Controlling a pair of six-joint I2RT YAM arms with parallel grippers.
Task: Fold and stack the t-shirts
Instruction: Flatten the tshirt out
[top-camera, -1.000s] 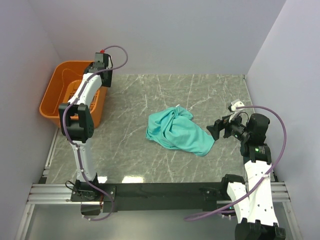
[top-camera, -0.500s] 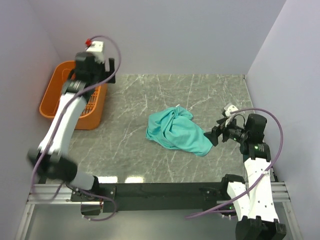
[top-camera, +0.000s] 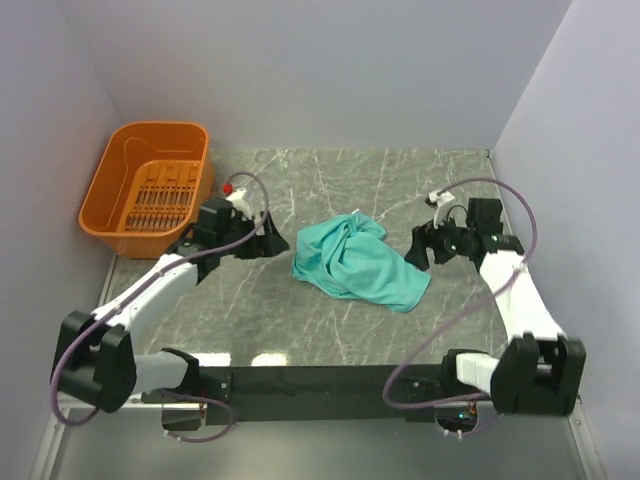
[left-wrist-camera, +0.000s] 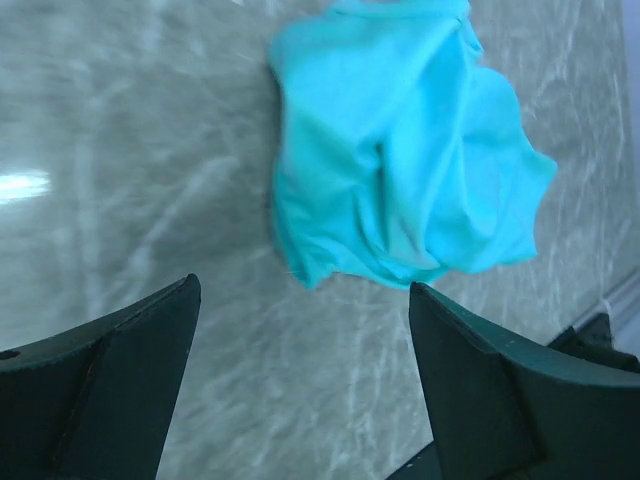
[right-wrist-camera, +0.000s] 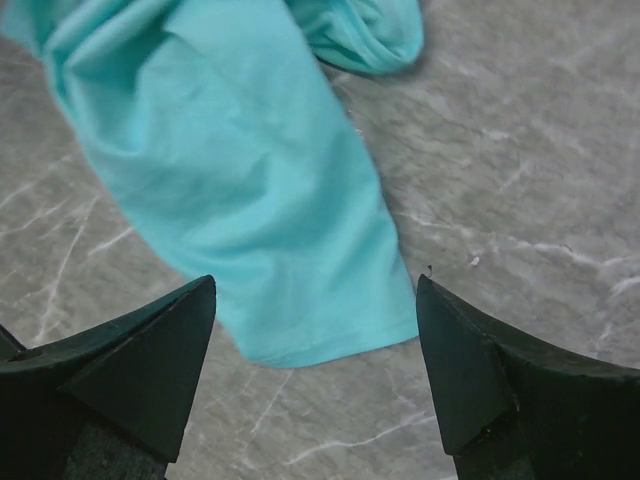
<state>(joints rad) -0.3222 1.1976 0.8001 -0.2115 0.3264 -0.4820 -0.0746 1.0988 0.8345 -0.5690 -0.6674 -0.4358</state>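
Observation:
A crumpled teal-green t-shirt (top-camera: 352, 262) lies in a heap at the middle of the grey marble table (top-camera: 330, 190). Just left of it, apart from the cloth, my left gripper (top-camera: 278, 243) stands open and empty; in the left wrist view the t-shirt (left-wrist-camera: 400, 160) lies beyond the fingertips. My right gripper (top-camera: 420, 246) is open just right of the heap, above the table; in the right wrist view a flat edge of the t-shirt (right-wrist-camera: 250, 190) reaches between the two fingertips without touching them.
An orange slotted basket (top-camera: 148, 185) sits at the far left corner of the table, with nothing in it that I can see. Pale walls close the table on the left, back and right. A black rail (top-camera: 330, 380) runs along the near edge.
The left arm has swung across from over the basket to the t-shirt's left side. The right gripper has moved down toward the cloth. The t-shirt has not moved.

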